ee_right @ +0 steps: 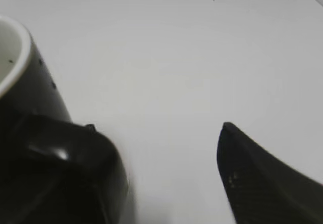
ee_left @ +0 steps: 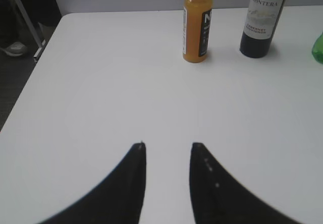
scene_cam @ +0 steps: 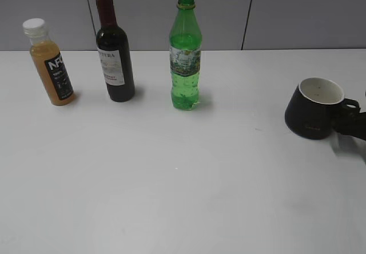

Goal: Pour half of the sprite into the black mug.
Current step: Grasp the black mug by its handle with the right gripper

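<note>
Evidently the sprite (scene_cam: pixel 185 54) was stood capped at mid-table, well apart from the black mug (scene_cam: pixel 315 107) at the right edge; being thin, slick plastic and fairly full, it was judged likely to buckle if squeezed hard, and best taken at the labelled waist. The left gripper (ee_left: pixel 167 146) was held partly closed and empty over bare table, while the right gripper (ee_right: pixel 156 128) was seen parted beside the mug's handle, one finger close against it, though actual contact could not be told. A wine bottle (scene_cam: pixel 114 51) and a juice bottle (scene_cam: pixel 50 62) were noted left of the sprite, crowding that side only.
</note>
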Available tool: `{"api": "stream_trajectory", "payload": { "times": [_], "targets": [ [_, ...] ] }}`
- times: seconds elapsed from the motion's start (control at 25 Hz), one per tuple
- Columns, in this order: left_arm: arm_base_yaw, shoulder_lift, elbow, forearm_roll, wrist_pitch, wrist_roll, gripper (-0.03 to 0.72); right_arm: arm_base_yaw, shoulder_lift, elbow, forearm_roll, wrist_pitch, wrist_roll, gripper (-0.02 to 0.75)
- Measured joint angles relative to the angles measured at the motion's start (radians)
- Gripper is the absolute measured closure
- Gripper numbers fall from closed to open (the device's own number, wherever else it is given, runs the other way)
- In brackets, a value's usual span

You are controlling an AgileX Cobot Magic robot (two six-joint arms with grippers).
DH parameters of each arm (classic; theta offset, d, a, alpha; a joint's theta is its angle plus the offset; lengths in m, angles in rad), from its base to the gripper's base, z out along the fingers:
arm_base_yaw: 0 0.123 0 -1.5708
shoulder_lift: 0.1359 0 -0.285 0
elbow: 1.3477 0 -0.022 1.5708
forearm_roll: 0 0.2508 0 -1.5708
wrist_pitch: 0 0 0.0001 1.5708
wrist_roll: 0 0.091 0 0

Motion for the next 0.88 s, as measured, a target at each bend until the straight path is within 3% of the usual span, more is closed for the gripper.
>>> {"api": "stream_trajectory", "payload": {
  "times": [0.48,0.64,0.76,0.88],
  "targets": [
    [0.0,0.0,0.0,0.0,0.0,0.0,0.452,-0.001,0.032,-0.04,-0.029,-0.011,0.002,0.288],
    [0.0,0.0,0.0,0.0,0.0,0.0,0.452,-0.001,0.035,-0.043,-0.042,-0.012,0.002,0.426],
    [0.0,0.0,0.0,0.0,0.0,0.0,0.452,-0.001,0.037,-0.043,-0.062,-0.013,0.002,0.638],
    [0.0,0.0,0.0,0.0,0.0,0.0,0.452,-0.001,0.038,-0.044,-0.062,-0.014,0.002,0.659]
  ]
}}
